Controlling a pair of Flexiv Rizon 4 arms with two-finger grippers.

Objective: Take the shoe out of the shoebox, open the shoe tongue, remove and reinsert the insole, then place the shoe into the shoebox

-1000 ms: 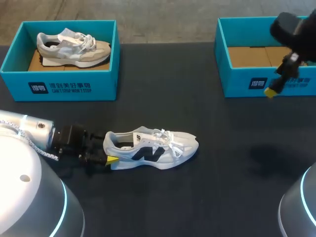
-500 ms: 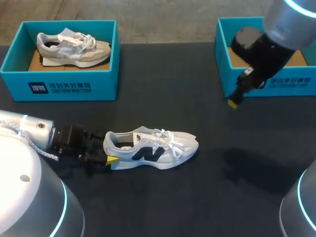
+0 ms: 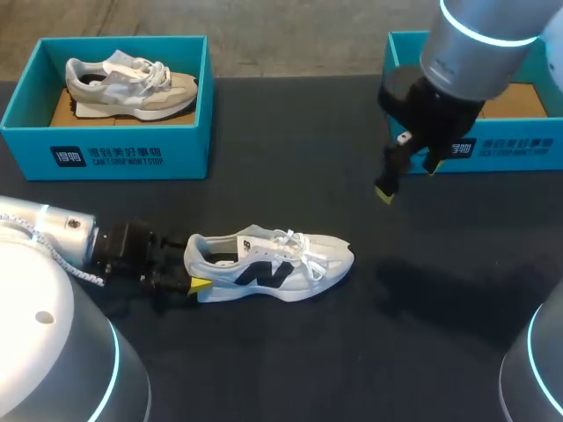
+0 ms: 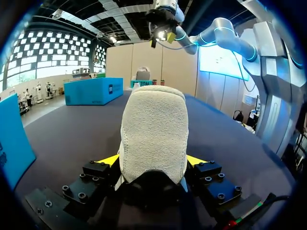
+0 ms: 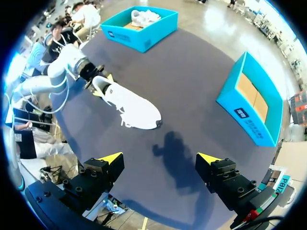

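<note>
A white shoe point(image 3: 268, 262) with a dark logo lies on its sole on the black table, toe to the right. My left gripper point(image 3: 189, 267) is shut on its heel; in the left wrist view the padded heel point(image 4: 153, 129) fills the gap between both yellow-tipped fingers point(image 4: 109, 159). My right gripper point(image 3: 407, 178) hangs open and empty above the table, beyond the toe and in front of the empty right shoebox point(image 3: 475, 149). From the right wrist view the shoe point(image 5: 129, 105) lies well ahead of the open right gripper point(image 5: 160, 160).
A second teal shoebox point(image 3: 106, 154) at the back left holds a grey shoe point(image 3: 132, 83). The empty box point(image 5: 249, 108) has a cardboard floor. Bare black table lies to the right of the shoe and in front of it.
My right arm has swung left and downward from over the right shoebox to just in front of it, its fingers staying open. The left arm and shoe have not moved.
</note>
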